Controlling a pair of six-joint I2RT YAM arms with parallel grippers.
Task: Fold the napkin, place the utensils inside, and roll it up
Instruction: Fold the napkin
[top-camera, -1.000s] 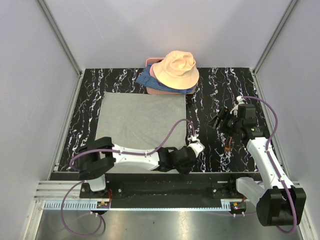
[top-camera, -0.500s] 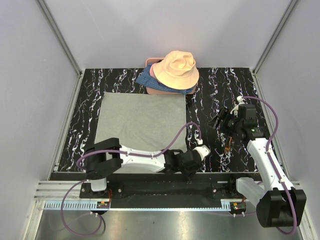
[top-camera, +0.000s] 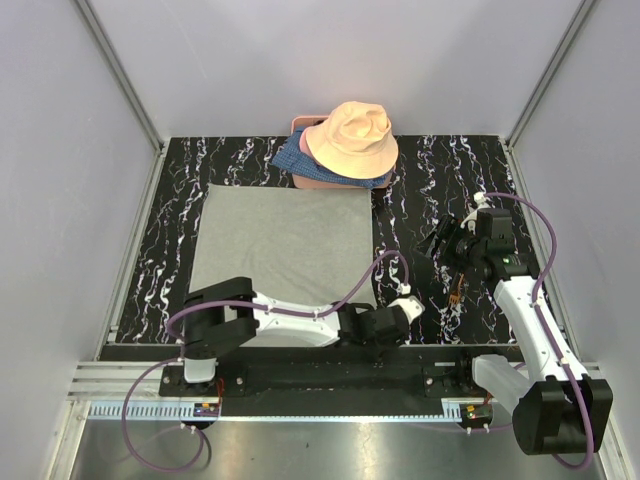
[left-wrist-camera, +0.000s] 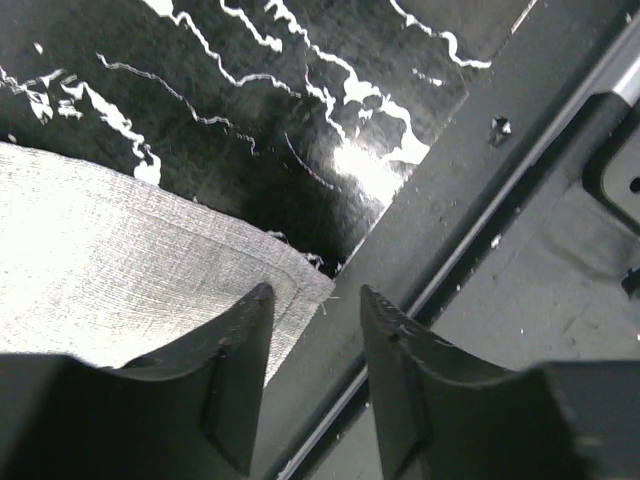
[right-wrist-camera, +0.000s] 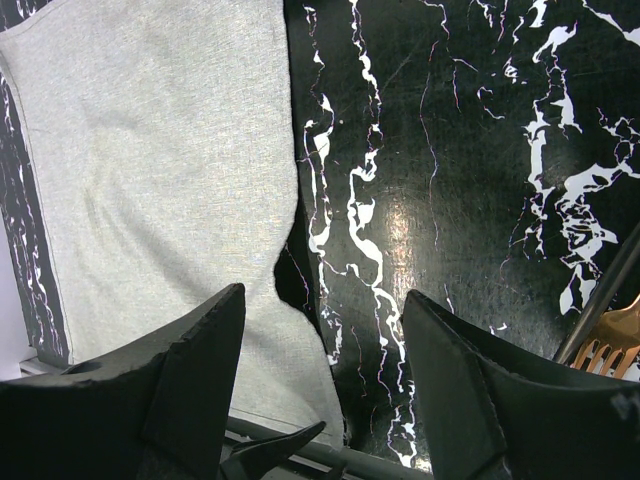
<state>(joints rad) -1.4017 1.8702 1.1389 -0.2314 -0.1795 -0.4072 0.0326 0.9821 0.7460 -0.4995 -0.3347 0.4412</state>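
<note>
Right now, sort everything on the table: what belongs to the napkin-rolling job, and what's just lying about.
For the job:
- grey napkin
- copper fork beside the right arm; other utensils are hard to make out

Lying about:
- peach bucket hat
- blue patterned fabric under it
- pink item beneath both

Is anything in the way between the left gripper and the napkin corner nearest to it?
Nothing visible. In the wrist view, the left gripper sits with its jaws apart right at the corner of the napkin, with no other object between them.
</note>
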